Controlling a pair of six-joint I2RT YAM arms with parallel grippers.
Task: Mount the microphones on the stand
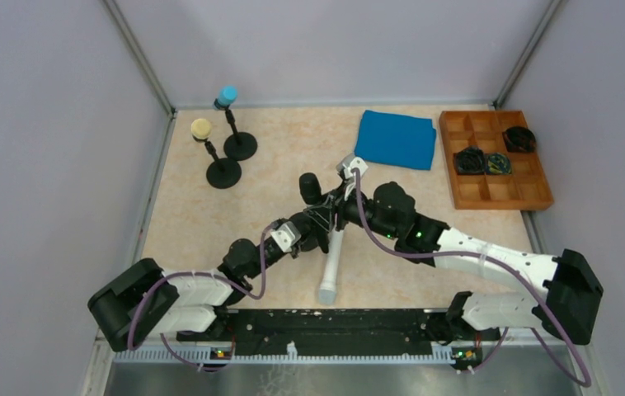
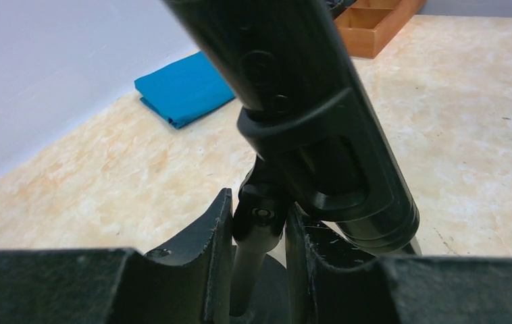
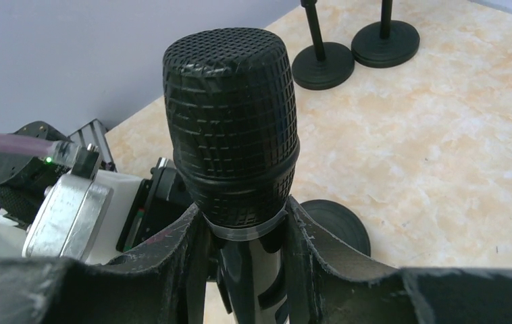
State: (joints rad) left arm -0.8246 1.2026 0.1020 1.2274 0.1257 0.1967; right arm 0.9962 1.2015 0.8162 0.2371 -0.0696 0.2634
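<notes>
At mid-table the black microphone [image 3: 229, 115] is sitting in the clip [image 2: 321, 169] of a stand [image 2: 243, 277], seemingly seated; the right gripper [image 3: 244, 210] is clamping it under the head while the left gripper [image 2: 259, 206] is pinching the stand's stem. Far left, the blue microphone [image 1: 227, 94] and cream microphone [image 1: 201, 128] are standing mounted; the white microphone [image 1: 331, 264] is lying loose, waiting. Grey walls [image 1: 45, 124] are enclosing the marbled table [image 1: 185, 223], blue cloth [image 1: 396, 139] and wooden tray [image 1: 503, 203]
</notes>
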